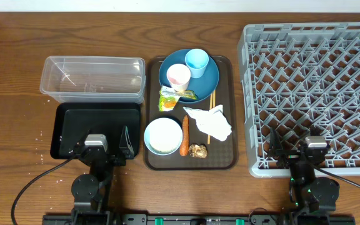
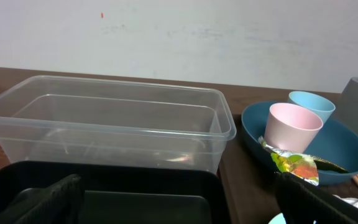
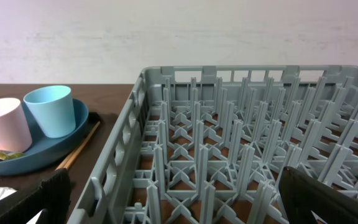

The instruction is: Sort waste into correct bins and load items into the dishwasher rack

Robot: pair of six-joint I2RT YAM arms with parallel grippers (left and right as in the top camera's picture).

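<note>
A blue plate carries a pink cup and a light blue cup. Below it on the brown serving tray lie a yellow-green wrapper, chopsticks, a white napkin, a white bowl, a carrot stick and a brown lump. My left gripper hangs open over the black tray, behind which stands the clear tub. Over the near edge of the grey rack my right gripper is open and empty.
The wrist views show the clear tub and both cups ahead of the left fingers, and the rack's upright pegs ahead of the right fingers. Bare wooden table lies to the left.
</note>
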